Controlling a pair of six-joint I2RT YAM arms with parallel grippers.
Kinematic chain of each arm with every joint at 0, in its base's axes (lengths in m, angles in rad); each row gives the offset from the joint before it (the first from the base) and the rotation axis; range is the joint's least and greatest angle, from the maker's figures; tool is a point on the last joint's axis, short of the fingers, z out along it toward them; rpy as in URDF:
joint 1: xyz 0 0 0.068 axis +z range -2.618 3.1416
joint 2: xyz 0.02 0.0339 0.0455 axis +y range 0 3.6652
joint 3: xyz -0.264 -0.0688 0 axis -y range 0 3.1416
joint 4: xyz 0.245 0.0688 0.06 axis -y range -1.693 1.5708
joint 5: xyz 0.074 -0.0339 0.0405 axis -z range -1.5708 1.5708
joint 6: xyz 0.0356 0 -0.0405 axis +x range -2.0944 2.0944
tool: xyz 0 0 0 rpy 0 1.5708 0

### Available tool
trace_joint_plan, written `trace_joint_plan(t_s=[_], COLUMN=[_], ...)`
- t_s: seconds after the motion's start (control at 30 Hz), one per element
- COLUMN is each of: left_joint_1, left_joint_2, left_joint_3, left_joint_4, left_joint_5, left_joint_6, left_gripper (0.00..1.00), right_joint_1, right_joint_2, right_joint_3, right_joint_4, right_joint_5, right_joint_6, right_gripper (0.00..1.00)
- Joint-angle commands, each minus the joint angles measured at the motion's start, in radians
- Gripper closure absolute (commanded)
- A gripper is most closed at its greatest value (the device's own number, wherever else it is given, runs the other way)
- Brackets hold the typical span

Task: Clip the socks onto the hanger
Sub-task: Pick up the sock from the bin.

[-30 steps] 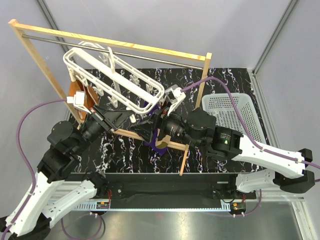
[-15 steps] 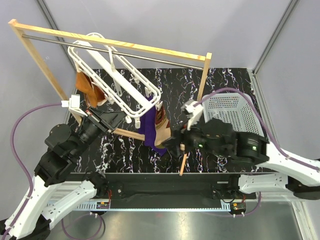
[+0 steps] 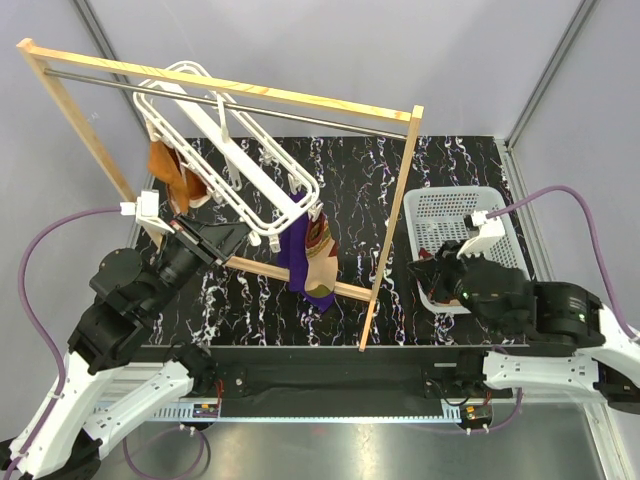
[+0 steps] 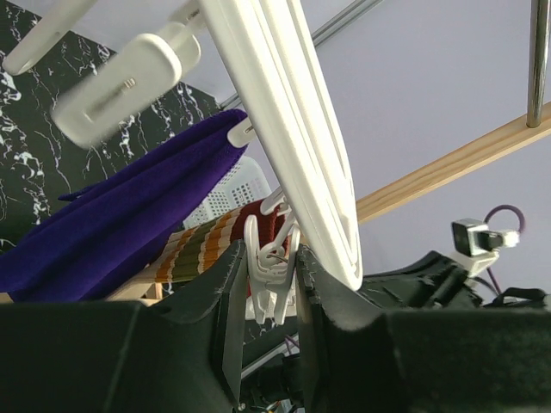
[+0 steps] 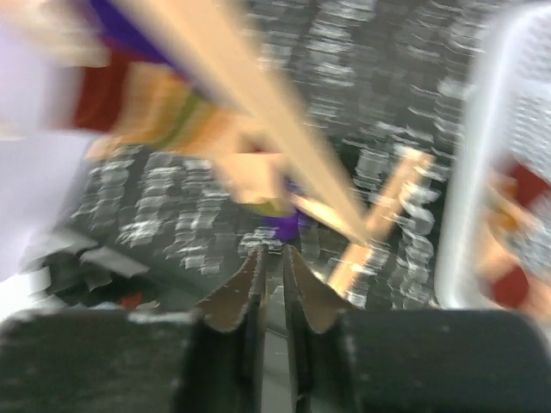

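Black marble-patterned table (image 3: pixel 350 180), bearing all that follows. Wooden rack (image 3: pixel 250 92) with a metal rod (image 3: pixel 300 118) under its top rail, standing across the table's far side, one leg slanting toward the near edge. Hanger (image 3: pixel 240 155): white double-railed frame, hung from the rod and tilted, its lower end toward the table's middle. White mesh basket (image 3: pixel 450 192), on the table at the right, well apart from the hanger. Purple cloth (image 3: pixel 296 255), hanging from the hanger's lower end. Striped sock (image 3: pixel 320 240), maroon, mustard, orange and green, hanging from that same lower end and touching the purple cloth's right side; which peg holds it cannot be told. Orange cloth (image 3: pixel 168 170), hanging under the hanger's upper left part. Left gripper (image 4: pixel 269 258), raised beneath the frame's rail, pinching a white clip peg (image 4: pixel 272 280) between both fingers, the sock's maroon top just behind it. Right gripper (image 5: pixel 274 258), over the basket's near-left part, fingers drawn almost together with a slim gap, nothing between them; its wrist view is blurred.
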Motion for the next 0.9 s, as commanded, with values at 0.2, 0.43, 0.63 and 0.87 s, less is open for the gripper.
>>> trace_joint_plan(t_s=[0.2, 0.43, 0.63, 0.87], left_joint_1=[-0.002, -0.002, -0.001, -0.002], left_joint_2=[0.004, -0.009, -0.026, -0.044], left_joint_3=[-0.005, -0.018, 0.003, 0.005], left_joint_4=[0.011, 0.011, -0.026, -0.033], left_joint_5=[-0.012, 0.000, 0.002, -0.006], left_joint_6=[0.029, 0.017, 0.026, 0.029], left_gripper=[1.00, 1.00, 1.00, 1.00], right_joint_1=[-0.030, -0.338, -0.610, -0.888], right_joint_2=[0.131, 0.180, 0.185, 0.206], right_joint_3=[0.058, -0.038, -0.172, -0.322], right_joint_4=[-0.653, -0.390, -0.127, 0.026], right_joint_5=[0.446, 0.306, 0.088, -0.225], right_joint_6=[0.726, 0.432, 0.183, 0.050], right_gripper=[0.73, 0.71, 0.64, 0.26])
